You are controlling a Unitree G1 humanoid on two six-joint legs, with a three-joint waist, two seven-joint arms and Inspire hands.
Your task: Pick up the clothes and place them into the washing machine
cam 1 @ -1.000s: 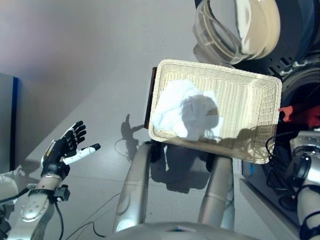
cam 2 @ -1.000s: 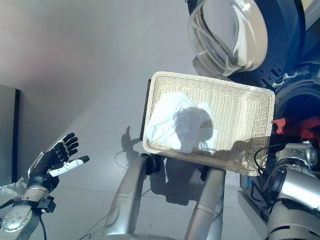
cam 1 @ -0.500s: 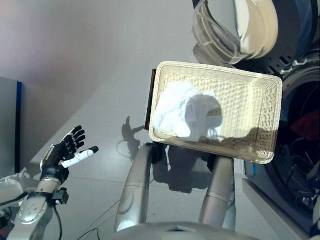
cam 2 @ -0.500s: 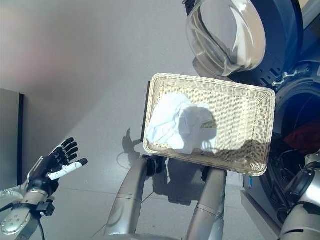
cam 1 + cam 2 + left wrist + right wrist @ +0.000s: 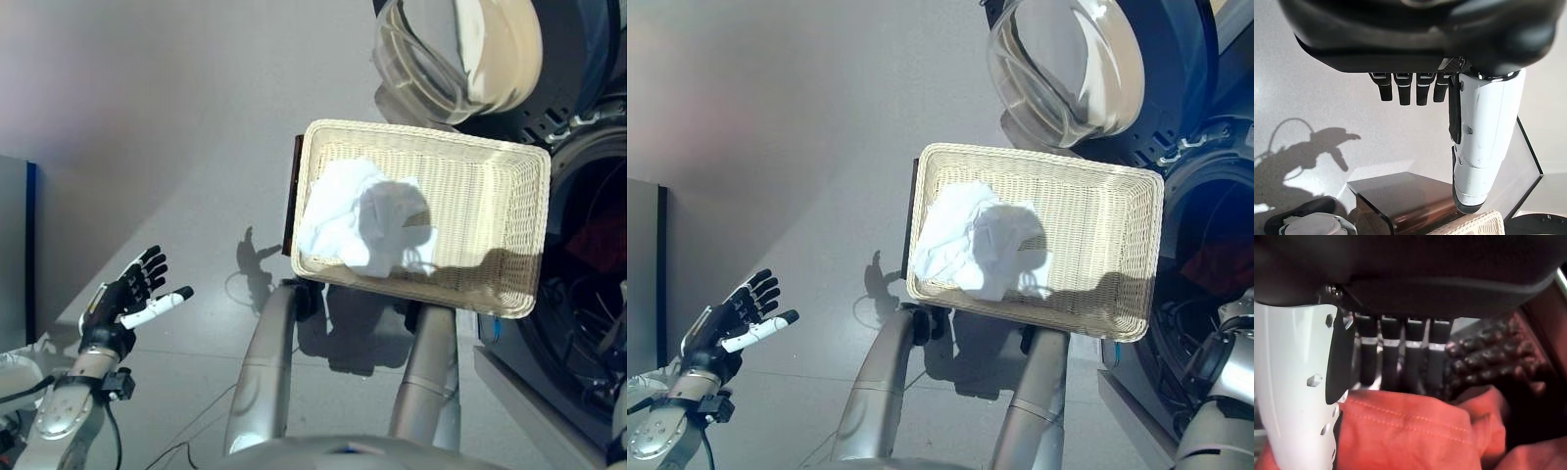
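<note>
A red cloth lies in the washing machine's dark drum, just under my right hand, whose fingers reach straight out above it beside the white-covered thumb; nothing is pinched. From the head, the red cloth shows inside the drum and only my right forearm appears at the lower right. A white cloth lies crumpled in the left half of a pale wicker basket. My left hand hovers low at the left, open and holding nothing.
The machine's round glass door stands swung open above the basket. The basket rests on a dark stand over grey floor. A grey panel with a blue edge stands at the far left.
The red cloth has gone from the drum's mouth to deeper inside, and my right arm has reached further into the drum. The left hand stayed at the same height.
</note>
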